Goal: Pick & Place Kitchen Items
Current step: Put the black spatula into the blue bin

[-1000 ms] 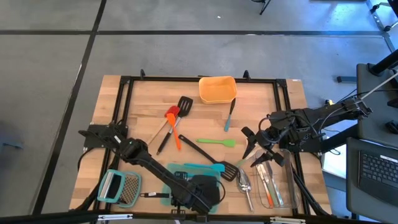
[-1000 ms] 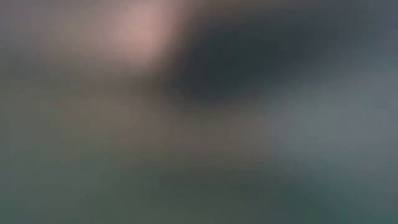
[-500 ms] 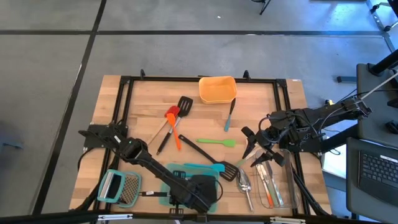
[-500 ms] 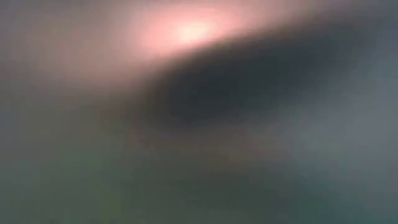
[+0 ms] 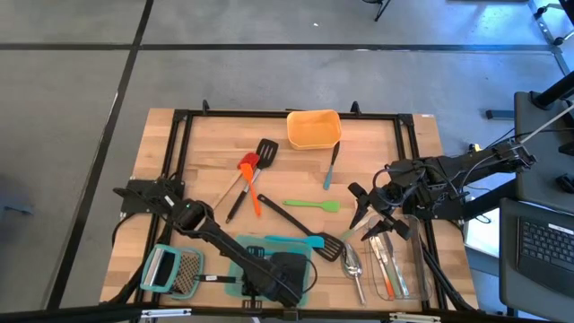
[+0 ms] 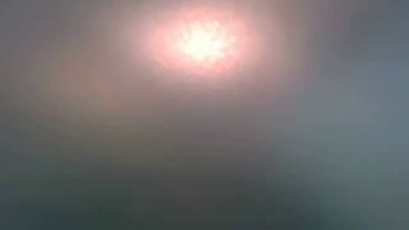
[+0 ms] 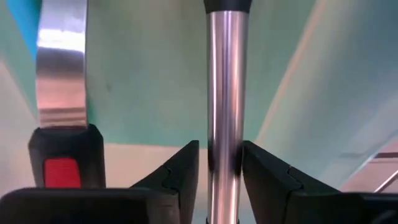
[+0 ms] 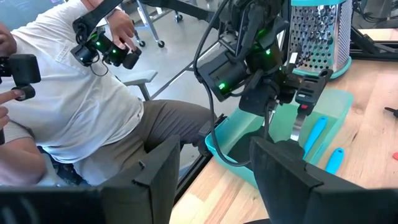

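High view: black turner [image 5: 296,226] lies beside teal tray [image 5: 244,254].

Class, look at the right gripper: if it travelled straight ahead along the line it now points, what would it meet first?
Probably the left gripper, which hangs over the teal container with a slim metal utensil handle between its fingers. The right gripper has open jaws with nothing between them. Depth is unclear, so the container may come first.

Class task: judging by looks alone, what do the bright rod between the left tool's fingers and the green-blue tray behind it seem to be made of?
Rod: probably polished metal; silvery, mirror-like streaks along its length. Tray: likely matt plastic; flat teal colour, soft sheen, no grain.
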Motion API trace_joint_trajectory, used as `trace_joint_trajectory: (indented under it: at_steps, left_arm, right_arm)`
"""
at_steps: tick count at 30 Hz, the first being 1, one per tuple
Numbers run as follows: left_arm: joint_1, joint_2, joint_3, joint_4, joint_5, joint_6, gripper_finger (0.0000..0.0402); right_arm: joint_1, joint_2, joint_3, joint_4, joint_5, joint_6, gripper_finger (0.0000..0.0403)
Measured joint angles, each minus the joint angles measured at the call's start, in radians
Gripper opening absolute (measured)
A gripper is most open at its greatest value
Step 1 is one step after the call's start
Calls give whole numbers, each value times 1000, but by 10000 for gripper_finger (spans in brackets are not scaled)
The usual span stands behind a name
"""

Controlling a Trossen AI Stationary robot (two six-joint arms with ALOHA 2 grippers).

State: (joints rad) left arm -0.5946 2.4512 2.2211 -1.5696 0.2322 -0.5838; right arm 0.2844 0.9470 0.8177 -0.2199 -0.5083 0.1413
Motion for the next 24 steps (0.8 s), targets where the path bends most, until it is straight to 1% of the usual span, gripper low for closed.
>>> trace_joint_trajectory:
  at_steps: [7,10,12,15,18,20,24]
  left_arm:
    - [1,0,85,-1,-45,-48,152]
    - [1,-2,136,4,-88,-77,173]
    - [4,-30,123,-3,-111,-106,187]
    - [13,-65,123,0,-174,-130,201]
    - [22,-101,123,28,-226,-140,203]
    - [26,-111,123,44,-242,-139,197]
    - [35,-112,123,102,-237,-114,166]
  right_arm:
    - [0,0,0,0,0,0,197]
    - [0,0,0,0,0,0,197]
    - [0,0,0,0,1,0,197]
    - [0,0,0,0,3,0,197]
    - [0,0,0,0,3,0,197]
    - [0,0,0,0,3,0,197]
    - [11,0,0,0,3,0,197]
